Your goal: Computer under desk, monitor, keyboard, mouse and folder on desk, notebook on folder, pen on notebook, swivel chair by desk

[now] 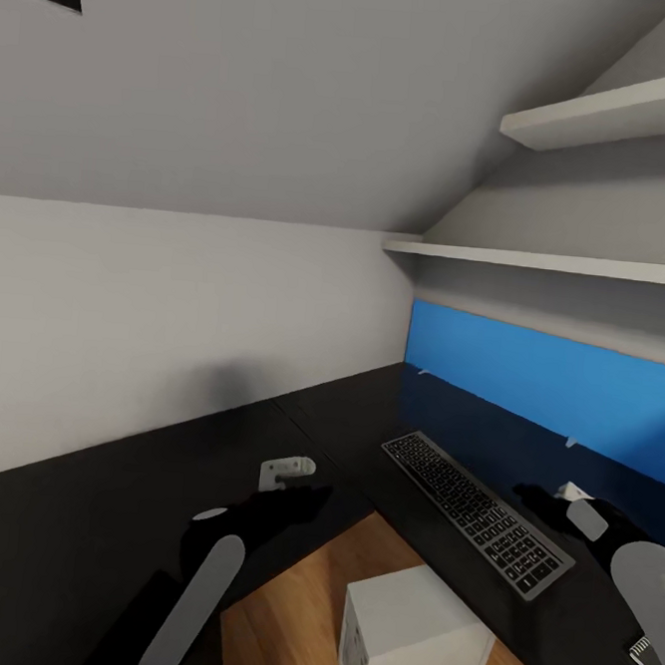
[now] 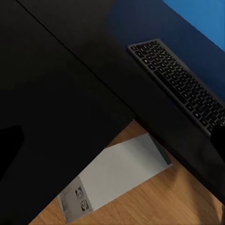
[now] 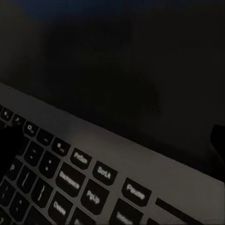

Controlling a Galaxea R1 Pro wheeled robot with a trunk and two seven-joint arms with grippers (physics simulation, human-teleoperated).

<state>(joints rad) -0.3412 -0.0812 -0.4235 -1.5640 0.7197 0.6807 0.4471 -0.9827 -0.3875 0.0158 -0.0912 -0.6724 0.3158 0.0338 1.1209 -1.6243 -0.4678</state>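
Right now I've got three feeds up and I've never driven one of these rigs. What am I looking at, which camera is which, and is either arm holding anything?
You are driving a wheeled robot with two arms, each ending in a two-finger gripper.

The large picture comes from the head camera, looking down over both arms. The left arm is at its left and the right arm at its right, both reaching over the black desk. The gripper ends are too dark to tell whether they are open or shut, and nothing can be seen held.

On the desk lies the keyboard, in front of the blue back panel. The computer, a pale box, stands on the wood floor in the desk's inner corner.

The left wrist camera looks down on the keyboard, desk edge and computer. The right wrist camera is very close to the keyboard.
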